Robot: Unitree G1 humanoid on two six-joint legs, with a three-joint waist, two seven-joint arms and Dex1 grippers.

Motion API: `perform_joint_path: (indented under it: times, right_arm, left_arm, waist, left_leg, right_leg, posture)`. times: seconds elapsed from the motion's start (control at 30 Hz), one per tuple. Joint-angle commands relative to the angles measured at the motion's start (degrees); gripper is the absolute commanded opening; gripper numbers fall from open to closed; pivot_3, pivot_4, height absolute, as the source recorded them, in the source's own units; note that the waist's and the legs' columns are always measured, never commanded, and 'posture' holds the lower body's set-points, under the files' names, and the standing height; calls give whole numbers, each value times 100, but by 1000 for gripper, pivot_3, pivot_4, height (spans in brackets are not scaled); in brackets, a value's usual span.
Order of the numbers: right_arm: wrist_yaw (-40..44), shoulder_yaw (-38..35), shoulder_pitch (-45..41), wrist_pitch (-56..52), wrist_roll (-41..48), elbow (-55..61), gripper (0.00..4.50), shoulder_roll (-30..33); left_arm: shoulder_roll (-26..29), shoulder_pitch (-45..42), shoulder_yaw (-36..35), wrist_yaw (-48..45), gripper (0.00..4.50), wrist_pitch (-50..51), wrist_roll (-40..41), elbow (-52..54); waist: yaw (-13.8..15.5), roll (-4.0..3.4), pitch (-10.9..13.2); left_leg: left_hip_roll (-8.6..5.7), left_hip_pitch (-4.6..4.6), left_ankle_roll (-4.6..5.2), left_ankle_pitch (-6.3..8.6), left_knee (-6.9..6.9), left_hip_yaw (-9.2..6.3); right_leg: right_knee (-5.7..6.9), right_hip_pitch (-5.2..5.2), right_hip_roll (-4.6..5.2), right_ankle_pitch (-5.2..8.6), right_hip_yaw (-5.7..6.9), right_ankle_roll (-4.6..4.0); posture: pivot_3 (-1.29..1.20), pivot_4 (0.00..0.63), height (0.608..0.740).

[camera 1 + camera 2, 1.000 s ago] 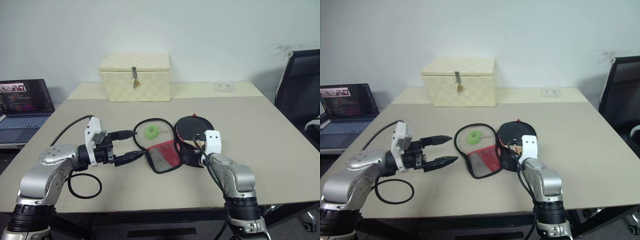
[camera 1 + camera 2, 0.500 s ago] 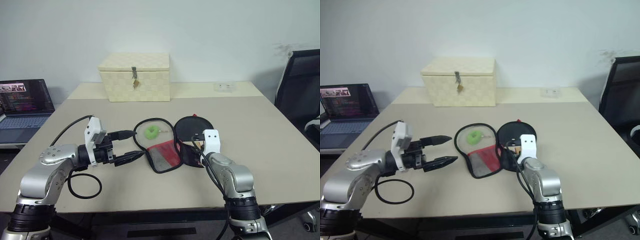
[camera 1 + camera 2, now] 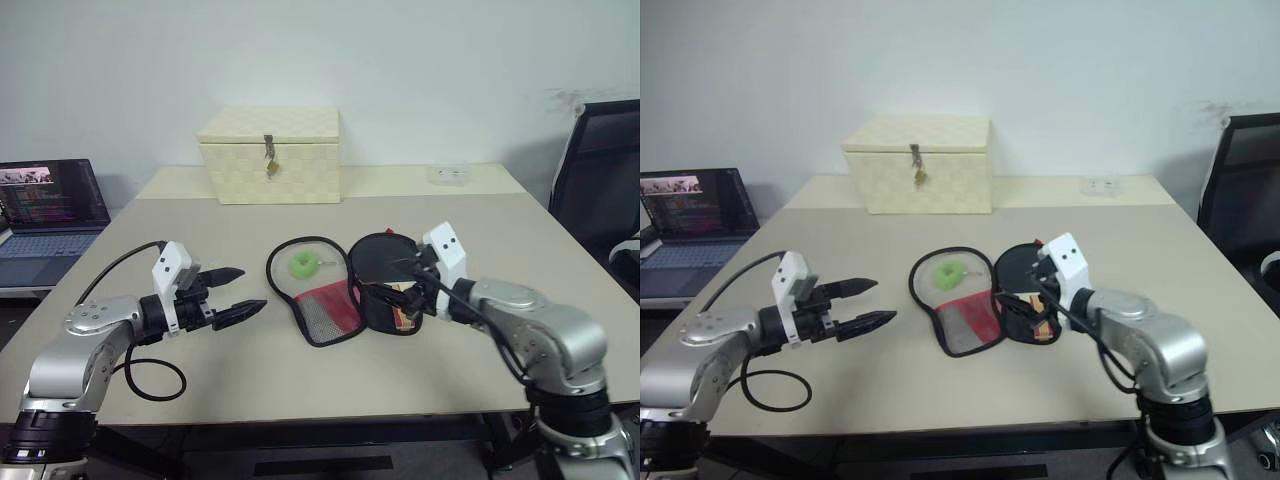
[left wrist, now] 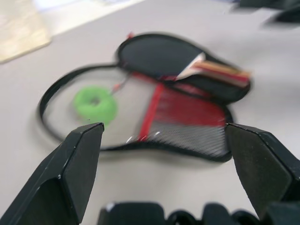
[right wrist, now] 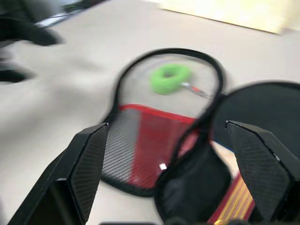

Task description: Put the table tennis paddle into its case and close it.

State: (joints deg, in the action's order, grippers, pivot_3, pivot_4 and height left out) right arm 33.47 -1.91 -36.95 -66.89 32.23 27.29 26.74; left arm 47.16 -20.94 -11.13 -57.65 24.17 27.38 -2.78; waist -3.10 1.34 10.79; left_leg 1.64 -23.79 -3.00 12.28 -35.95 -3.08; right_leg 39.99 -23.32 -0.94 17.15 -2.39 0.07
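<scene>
On the table (image 3: 520, 240), the paddle (image 4: 187, 65) lies inside the open case (image 3: 335, 305). Both the left gripper (image 3: 236, 292) and the right gripper (image 3: 1033, 283) are wide open, holding nothing.

Plain white wall (image 3: 420, 50) behind a beige bench (image 3: 560, 300), cream checkered box (image 3: 270, 153) at the back, open laptop (image 3: 45, 205) off past the left claw (image 3: 232, 291), black chair (image 3: 600, 170) beyond the right claw (image 3: 408, 282).

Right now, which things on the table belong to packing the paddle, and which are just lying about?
Job:
black-faced table tennis paddle with striped wooden handle
black and red mesh zip case, lying open, green tag inside

Lying about:
cream checkered box with metal latch
open laptop
small clear box
</scene>
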Motion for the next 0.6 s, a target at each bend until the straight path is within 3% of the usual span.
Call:
perform_joint_path:
  times: [0.03, 0.17, 0.37, 0.6]
  right_arm:
    - [635, -336, -139, 80, 554, 259, 4500, 483]
    - [954, -383, -123, 171, 843, 210, 4500, 905]
    - [904, -312, -153, 400, 807, 86, 4500, 1045]
    - [793, -185, -104, 600, 726, 69, 4500, 1055]
  left_arm:
    - [-39, -221, 173, 154, 3608, -469, -496, -563]
    - [-196, -402, 447, 108, 2125, -751, -823, -1108]
    - [-691, -988, 806, 498, 15, -1285, -1416, -2124]
    - [-1337, -1670, 1000, 796, 15, -1862, -1815, -3206]
  waist:
    - [15, 0, 0]
    - [26, 1, 0]
    - [45, 3, -1]
    - [64, 4, -2]
  left_leg:
    - [0, 0, 0, 0, 0, 0]
    - [-3, -1, 0, 0, -2, 1]
    - [-7, -2, 0, 0, -8, -3]
    - [-11, -5, 0, 0, -9, 0]
  right_leg:
    - [-1, 0, 0, -2, 0, -3]
    - [-1, 2, 1, -4, 0, -6]
    - [2, 3, 0, -4, 4, -6]
    - [1, 4, 0, -14, 3, -19]
  posture:
    - [0, 150, 740]
    - [0, 150, 740]
    - [0, 150, 740]
    - [0, 150, 740]
